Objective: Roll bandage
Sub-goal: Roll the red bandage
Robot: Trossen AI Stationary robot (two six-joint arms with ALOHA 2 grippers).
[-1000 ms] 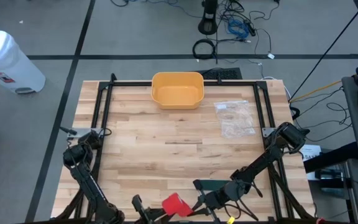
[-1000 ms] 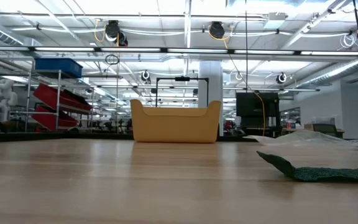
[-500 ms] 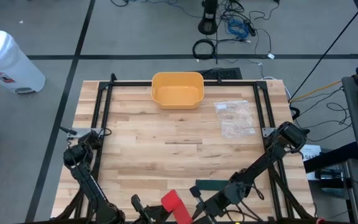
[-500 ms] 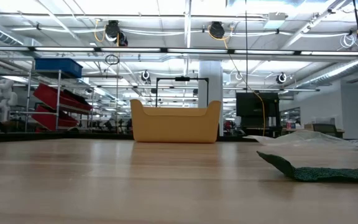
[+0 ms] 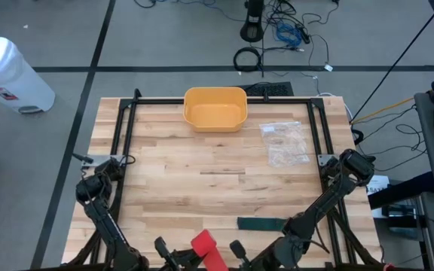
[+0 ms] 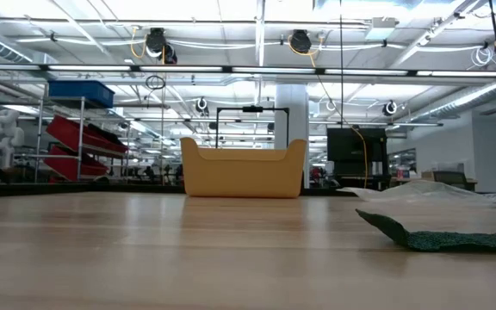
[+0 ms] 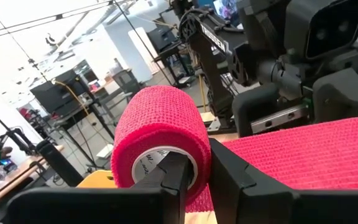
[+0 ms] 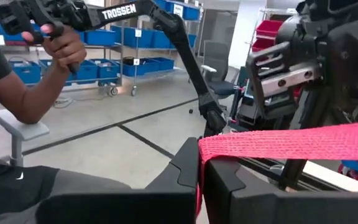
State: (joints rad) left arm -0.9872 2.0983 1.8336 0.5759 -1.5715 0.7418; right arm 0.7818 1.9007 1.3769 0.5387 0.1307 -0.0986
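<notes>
A red bandage roll is held above the table's near edge, between my two grippers. My left gripper is shut on the roll. A loose red strip runs from the roll toward my right gripper, which is shut on the strip's end. Neither gripper shows in the low view. My left gripper holds the roll at its open end. One finger stands at the white core's opening and the other lies against the roll's outer wall. The roll is lifted clear of the table. My right gripper pinches the strip's free end between its two fingers. The strip runs away from the fingers level and drawn flat, clear of the table.
A dark green cloth lies flat on the table near the right arm and also shows in the low view. A yellow bin stands at the far edge. A clear plastic bag lies far right. A person is at the table's near side.
My right gripper has risen with the strip's end, and the roll has shifted a little toward the table's left. The right arm has moved off the green cloth, which now shows whole.
</notes>
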